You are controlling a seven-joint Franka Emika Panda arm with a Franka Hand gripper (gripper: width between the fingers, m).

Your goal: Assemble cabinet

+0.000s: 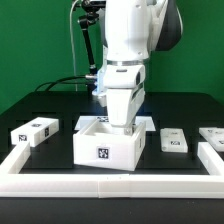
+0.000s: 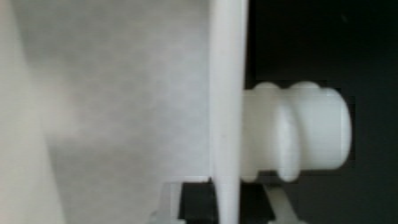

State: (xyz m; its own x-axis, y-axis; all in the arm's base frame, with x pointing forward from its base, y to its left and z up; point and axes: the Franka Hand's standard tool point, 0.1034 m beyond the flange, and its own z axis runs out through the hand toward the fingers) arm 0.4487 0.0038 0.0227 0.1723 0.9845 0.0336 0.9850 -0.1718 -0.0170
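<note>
In the exterior view the cabinet is seen on the dark worktop, close to the middle of the picture and slightly toward six o'clock. It stands upright as an open-topped white box, with a square tag on its front wall.

The arm is lowered from twelve o'clock straight over it. The fingers straddle one wall of the box, with their tips hidden behind the front wall. How far they are spread, and whether anything is held, cannot be told.

A small tagged white block lies at nine o'clock from the cabinet, well apart from it. A flat tagged piece lies near the cabinet at three o'clock, and another lies farther out the same way. White border rails are laid along six o'clock and up both sides.

In the wrist view a thin white panel edge is seen very close and blurred. A broad white surface lies on one side of it. A ribbed white knob is set against the other side, before a dark background.
</note>
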